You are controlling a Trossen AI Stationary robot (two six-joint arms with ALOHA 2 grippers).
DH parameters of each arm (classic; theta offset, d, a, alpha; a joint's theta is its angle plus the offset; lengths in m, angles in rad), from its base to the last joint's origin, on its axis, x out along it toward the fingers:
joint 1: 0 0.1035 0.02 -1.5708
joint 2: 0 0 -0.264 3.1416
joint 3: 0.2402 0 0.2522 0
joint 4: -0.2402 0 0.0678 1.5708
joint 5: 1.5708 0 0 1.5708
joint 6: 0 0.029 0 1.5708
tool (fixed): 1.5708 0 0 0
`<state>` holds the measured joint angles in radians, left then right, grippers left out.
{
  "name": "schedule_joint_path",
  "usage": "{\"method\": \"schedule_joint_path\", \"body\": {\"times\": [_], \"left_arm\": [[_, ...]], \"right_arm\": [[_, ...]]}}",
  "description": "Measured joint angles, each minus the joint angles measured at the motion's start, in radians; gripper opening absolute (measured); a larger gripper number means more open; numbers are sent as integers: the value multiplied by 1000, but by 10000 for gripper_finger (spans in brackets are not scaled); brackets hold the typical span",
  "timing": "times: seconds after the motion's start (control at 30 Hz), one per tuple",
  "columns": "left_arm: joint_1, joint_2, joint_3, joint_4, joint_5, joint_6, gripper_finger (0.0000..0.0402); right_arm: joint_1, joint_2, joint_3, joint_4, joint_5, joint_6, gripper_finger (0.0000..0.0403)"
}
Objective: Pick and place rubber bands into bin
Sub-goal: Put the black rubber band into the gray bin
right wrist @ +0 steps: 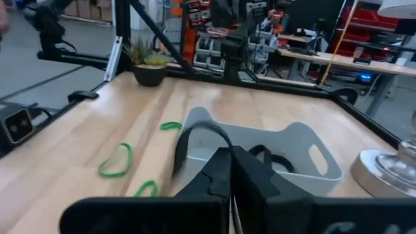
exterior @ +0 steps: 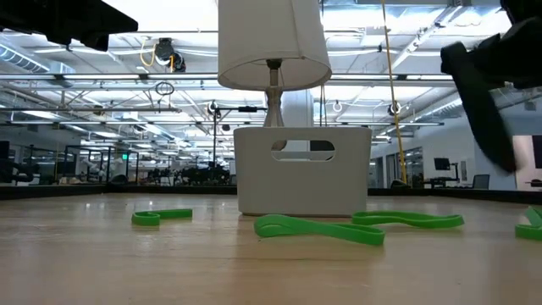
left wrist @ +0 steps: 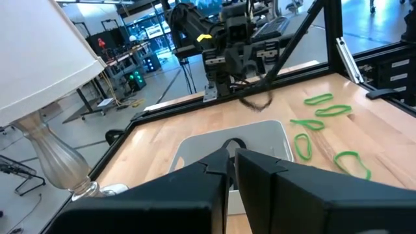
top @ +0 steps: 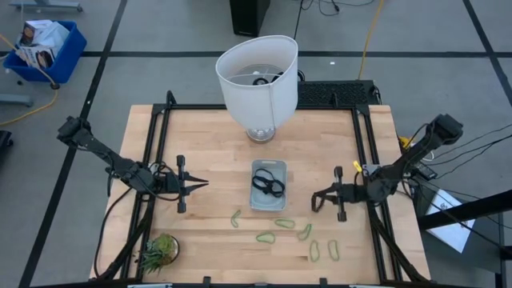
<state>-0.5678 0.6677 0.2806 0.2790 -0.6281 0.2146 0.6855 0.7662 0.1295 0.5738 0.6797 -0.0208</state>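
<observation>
High view first: nearest the table's front edge, six light-green rubber bands (top: 285,223) are lying loose in a scattered arc — none touching the bin (top: 268,184). Just beyond them the bin is sitting at mid-table with dark rubber bands (top: 270,185) already lying inside it. To its right, the right gripper (top: 314,199) is hovering above the wood, its fingers pinching together on a dark rubber band (right wrist: 195,136) that is drooping from the tips — the left wrist view is showing the same loop dangling. On the bin's other side the left gripper (top: 206,185) is waiting, fingers nearly together, holding nothing. Farthest back, a white lampshade (top: 258,78) is standing behind the bin.
</observation>
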Motion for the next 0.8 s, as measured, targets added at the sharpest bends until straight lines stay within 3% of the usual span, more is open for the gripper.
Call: {"method": "schedule_joint_path", "body": {"times": [0.17,0.33,0.8], "left_arm": [[0,0,0,0,0,0,35],[0,0,0,1,0,2,35],[0,0,0,9,-1,20,35]], "right_arm": [[-57,1,0,57,-4,3,0],[-135,33,33,94,-126,-3,0],[-390,358,376,-9,-397,-94,0]]}}
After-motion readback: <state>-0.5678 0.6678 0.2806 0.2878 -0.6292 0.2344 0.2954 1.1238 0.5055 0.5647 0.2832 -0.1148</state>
